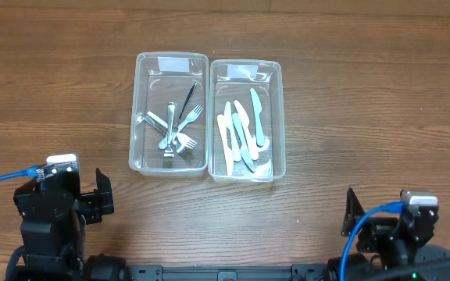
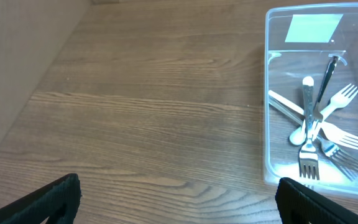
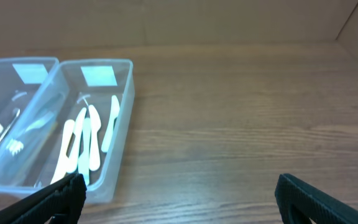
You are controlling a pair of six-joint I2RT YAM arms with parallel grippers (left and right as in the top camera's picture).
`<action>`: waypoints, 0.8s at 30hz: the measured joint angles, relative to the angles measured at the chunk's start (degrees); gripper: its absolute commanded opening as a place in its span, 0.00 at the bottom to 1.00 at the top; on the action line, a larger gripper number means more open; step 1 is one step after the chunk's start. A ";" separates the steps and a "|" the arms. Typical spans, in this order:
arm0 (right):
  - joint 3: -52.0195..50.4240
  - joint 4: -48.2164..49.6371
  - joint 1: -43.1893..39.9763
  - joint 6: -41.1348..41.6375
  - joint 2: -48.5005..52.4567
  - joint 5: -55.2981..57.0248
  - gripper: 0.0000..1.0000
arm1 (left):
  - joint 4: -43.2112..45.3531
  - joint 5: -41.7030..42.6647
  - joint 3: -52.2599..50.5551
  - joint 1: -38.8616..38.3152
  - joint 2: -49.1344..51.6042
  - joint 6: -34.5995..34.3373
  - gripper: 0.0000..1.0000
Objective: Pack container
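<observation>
Two clear plastic containers stand side by side at the table's middle. The left container (image 1: pixel 135 117) holds metal forks (image 1: pixel 169 144) and a thin black utensil (image 1: pixel 187 97). In the right container (image 1: pixel 280 117) lie several white and pale blue plastic knives (image 1: pixel 241 133). My left gripper (image 2: pixel 179 202) is open above bare wood, with the fork container (image 2: pixel 268 93) to its upper right. My right gripper (image 3: pixel 179 199) is open too, high over the table, and the knife container (image 3: pixel 120 143) sits just past its left finger. Nothing is between either pair of fingers.
Both arms rest near the front edge, the left arm (image 1: pixel 53 211) at the bottom left and the right arm (image 1: pixel 401 234) at the bottom right. Blue cables run off each. Bare wooden tabletop (image 1: pixel 366 94) surrounds the containers. A wall rises along the table's left side (image 2: pixel 17 56).
</observation>
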 measured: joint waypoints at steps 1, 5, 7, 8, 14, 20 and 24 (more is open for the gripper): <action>-0.55 0.81 -0.83 -0.04 -1.29 -0.61 1.00 | -0.07 0.00 0.00 0.00 0.00 0.02 1.00; -5.40 7.78 -4.90 -0.07 -9.11 -3.48 1.00 | -0.15 0.02 -0.02 0.00 0.00 0.02 1.00; -8.52 11.93 -6.58 -0.09 -12.15 -4.94 1.00 | -0.15 0.02 -0.02 0.00 0.00 0.00 1.00; -10.32 14.67 -7.50 -0.09 -12.90 -6.08 1.00 | -0.17 0.02 -0.02 0.00 0.00 0.00 1.00; -23.41 37.75 -9.73 -1.99 -12.81 -10.27 1.00 | -0.20 0.00 -0.02 0.00 -0.04 0.00 1.00; -35.95 57.96 -10.67 -6.10 -12.79 -11.50 1.00 | -0.20 0.00 -0.02 0.00 -0.07 0.00 1.00; -44.46 65.90 -12.37 -7.32 -12.81 -11.50 1.00 | -0.20 0.02 -0.02 0.00 -0.07 0.00 1.00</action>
